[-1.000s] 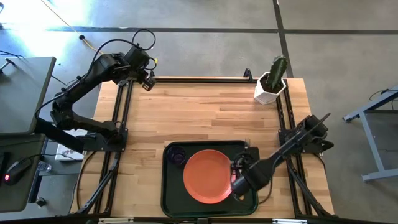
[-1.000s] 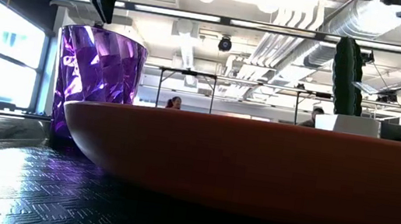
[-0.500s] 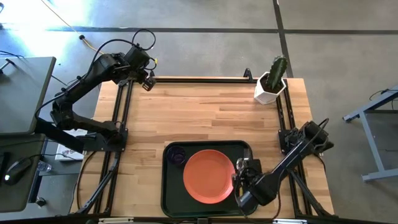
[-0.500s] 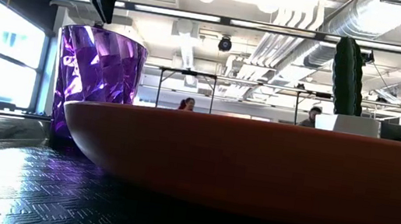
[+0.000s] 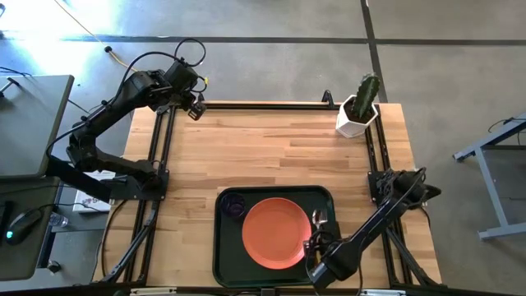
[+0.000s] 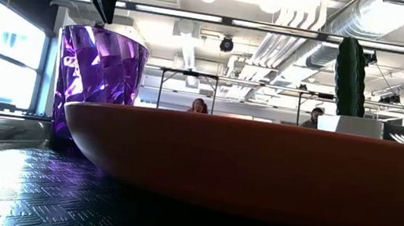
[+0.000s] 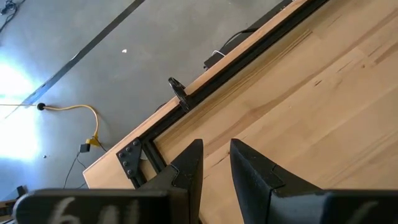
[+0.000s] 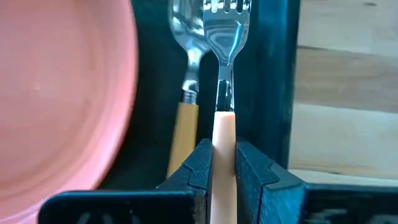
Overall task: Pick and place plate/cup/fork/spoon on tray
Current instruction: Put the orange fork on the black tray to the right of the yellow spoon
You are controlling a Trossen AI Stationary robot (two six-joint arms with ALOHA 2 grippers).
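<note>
The dark green tray (image 5: 220, 247) lies at the table's near edge. On it sit the orange-red plate (image 5: 275, 233) and, at its far left corner, the purple cup (image 5: 233, 205). The spoon (image 8: 186, 37) and the fork (image 8: 226, 25) lie side by side between the plate and the tray's right rim, heads toward the far edge. My right gripper (image 5: 316, 247) is at the tray's near right, shut on the fork. My left gripper (image 5: 196, 108) waits above the table's far left corner, shut to a narrow gap and empty. My right gripper pinches the fork's wooden handle (image 8: 223, 127) between its two fingers, one on each long side. The fingers come from above and point nearly straight down at the fork. The fork's tines (image 8: 227, 6) point toward the far edge, over the tray floor beside the spoon.
A white pot with a green cactus (image 5: 359, 105) stands at the table's far right corner. Black rails run along the table's left, right and far sides. Bare wood lies between the tray and the far rail. People show in the room beyond the table.
My right gripper has gone toward the table's near edge along the tray's right side, between the plate and the rim. The plate and the cup have stayed in place.
</note>
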